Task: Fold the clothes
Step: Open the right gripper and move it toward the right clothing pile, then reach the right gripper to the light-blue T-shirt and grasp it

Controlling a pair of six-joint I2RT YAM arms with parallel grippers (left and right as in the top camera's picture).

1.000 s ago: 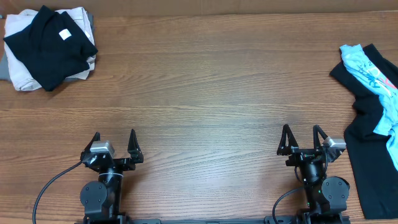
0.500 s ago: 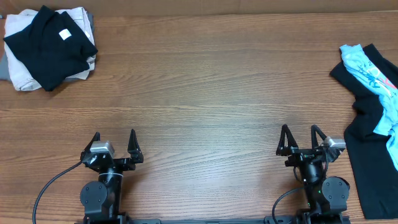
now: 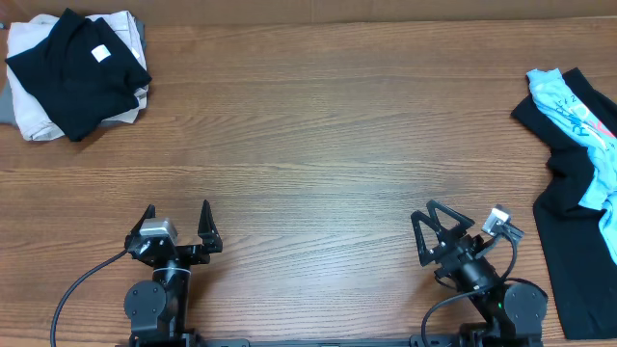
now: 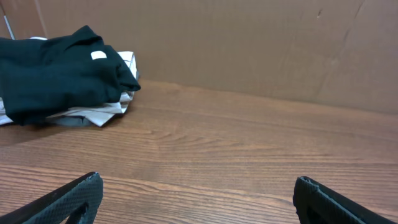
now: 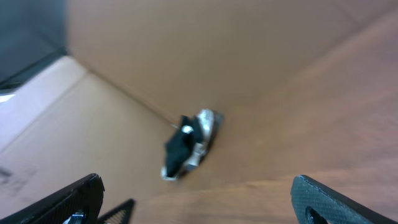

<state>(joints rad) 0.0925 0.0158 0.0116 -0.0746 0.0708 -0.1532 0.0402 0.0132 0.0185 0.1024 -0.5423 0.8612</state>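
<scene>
Evidently the right gripper [image 3: 424, 229] has swung and rolled leftward within the last half second, jaws spread. The left gripper [image 3: 177, 206] is unmoved and also spread. Judgement: folding has not begun. The light blue T-shirt [image 3: 571, 108] lies crumpled at the right edge of the table [image 3: 318, 145], on a black garment [image 3: 569, 251], well apart from the right gripper and on its right.

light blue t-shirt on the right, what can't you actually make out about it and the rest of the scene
- Light blue T-shirt: seen in the overhead view only, cut off by the right edge; print too small to read.
- Black garment under it: also cut by that edge.
- Right wrist view: blurred; the small dark and pale heap cannot be identified.
- Beige cloth: mostly covered by the black top.
</scene>
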